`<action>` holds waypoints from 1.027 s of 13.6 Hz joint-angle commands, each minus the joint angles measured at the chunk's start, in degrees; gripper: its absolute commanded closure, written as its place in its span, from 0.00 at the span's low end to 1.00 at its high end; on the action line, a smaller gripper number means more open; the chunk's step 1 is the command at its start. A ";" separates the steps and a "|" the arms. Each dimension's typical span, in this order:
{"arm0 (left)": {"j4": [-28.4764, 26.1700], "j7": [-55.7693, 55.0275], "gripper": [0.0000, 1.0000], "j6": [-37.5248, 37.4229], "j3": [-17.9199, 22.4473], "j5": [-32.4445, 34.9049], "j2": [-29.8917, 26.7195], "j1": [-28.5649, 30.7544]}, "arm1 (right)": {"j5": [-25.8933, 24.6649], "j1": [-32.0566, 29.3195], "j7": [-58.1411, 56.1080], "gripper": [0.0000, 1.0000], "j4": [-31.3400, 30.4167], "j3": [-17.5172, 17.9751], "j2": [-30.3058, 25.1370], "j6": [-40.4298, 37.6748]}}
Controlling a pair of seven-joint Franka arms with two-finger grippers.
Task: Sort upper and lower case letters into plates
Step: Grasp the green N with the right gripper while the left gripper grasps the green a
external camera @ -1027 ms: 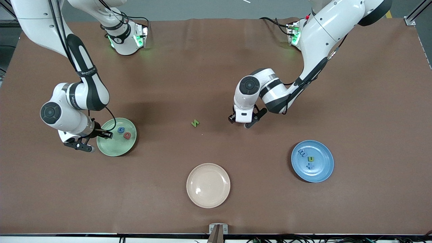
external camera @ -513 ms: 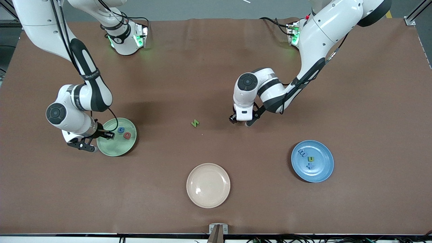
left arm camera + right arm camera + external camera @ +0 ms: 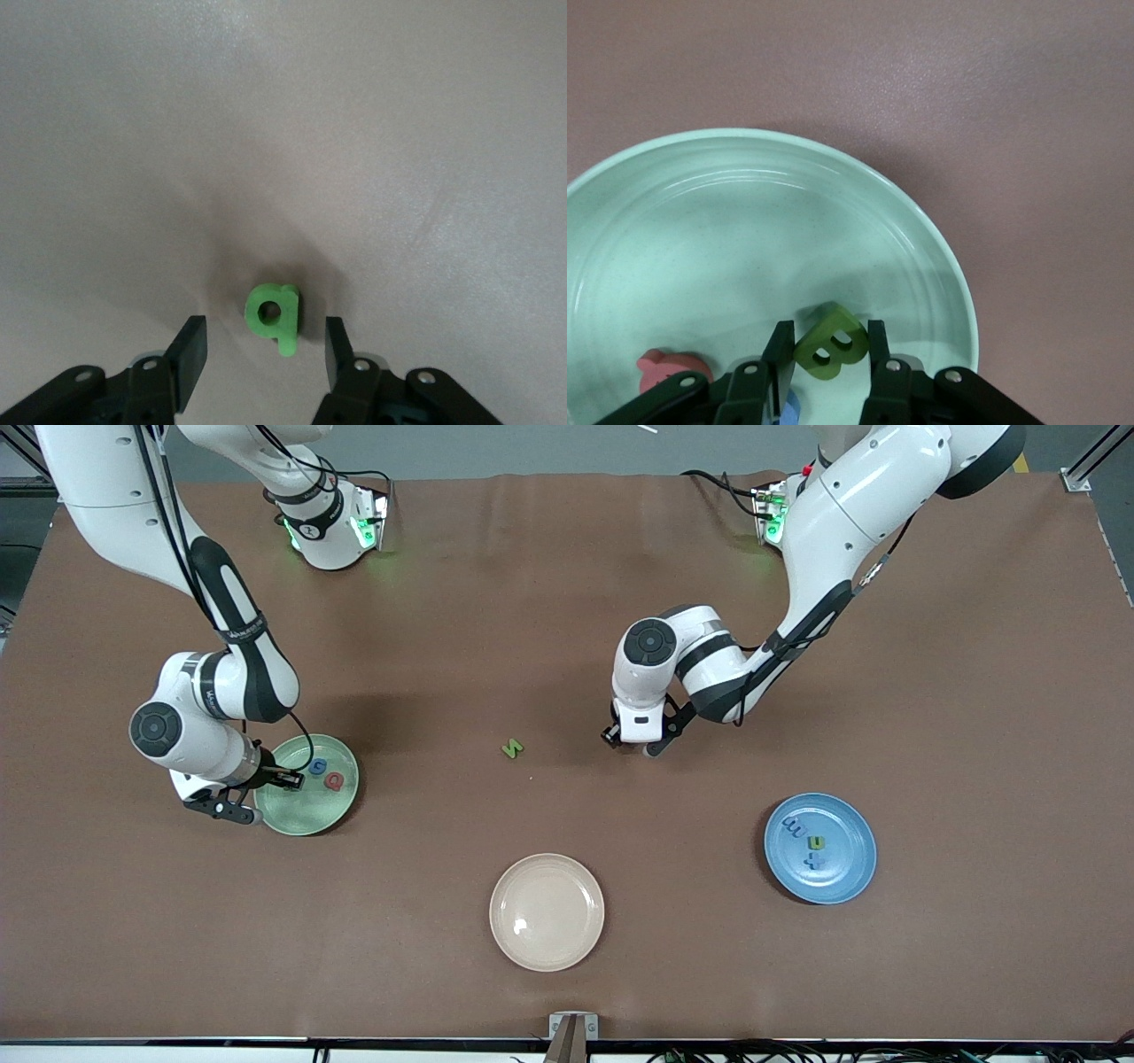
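A small green foam letter B (image 3: 830, 351) is being gripped by the right gripper (image 3: 826, 354) over the pale mint green glossy plate (image 3: 673, 257). A small green lowercase foam letter (image 3: 274, 314) is being straddled on the table by the spread fingers of the left gripper (image 3: 266, 350).

Plates glossy w/ bright glints: mint plate (image 3: 939, 266), blue plate (image 3: 850, 877), cream plate (image 3: 576, 939). Letters look like matt foam, e.g. green B (image 3: 830, 352), small green letter (image 3: 274, 312). Table cover (image 3: 974, 691) matt brown, faintly creased. Arm shells smooth white plastic; gripper fingers (image 3: 188, 350) matt black.

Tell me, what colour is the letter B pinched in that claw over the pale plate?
Green; the letter B shows best in the right wrist view.
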 commanded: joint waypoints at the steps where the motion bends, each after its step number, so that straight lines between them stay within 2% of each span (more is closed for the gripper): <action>1: 0.25 -1.45 0.40 1.55 0.41 1.57 0.77 -0.32 | 0.20 -1.17 -0.48 0.74 -0.80 1.13 -0.54 0.72; 2: 0.34 -1.45 0.40 1.55 0.41 1.66 0.77 -0.32 | 0.20 -1.09 -0.48 0.49 -0.80 1.13 -0.54 0.64; 3: 0.34 -1.54 0.42 1.55 0.68 2.27 0.94 -0.32 | 0.20 -1.00 -0.40 0.03 -0.71 1.21 -0.54 0.64; 5: 0.34 -1.54 0.43 1.55 0.94 2.89 1.21 -0.32 | 0.20 -0.65 0.22 0.00 -0.28 1.22 -1.33 -0.68; 7: 0.42 -1.45 0.46 1.55 0.94 2.89 1.21 -0.32 | 0.55 0.58 1.44 0.00 2.26 1.39 -3.17 -6.97; 8: 0.60 -1.45 0.54 1.55 0.94 2.89 1.21 -0.32 | 1.33 2.06 4.32 0.00 3.67 1.39 -3.88 -9.97; 9: 0.60 -1.37 0.66 1.55 0.94 2.98 1.21 -0.32 | 2.21 4.25 8.00 0.00 4.46 1.39 -4.41 -11.56; 11: 0.60 -0.84 0.87 1.55 0.94 3.41 1.12 -0.23 | 2.48 9.96 18.10 0.00 4.82 1.39 -4.59 -11.23; 12: 0.69 -0.58 0.94 1.46 0.94 3.59 0.95 -0.05 | 2.57 13.21 23.72 0.00 5.35 1.39 -4.24 -10.88; 14: 2.17 0.30 0.99 0.94 0.94 3.59 0.42 0.56 | 2.57 18.84 33.05 0.00 5.53 1.30 -4.06 -8.69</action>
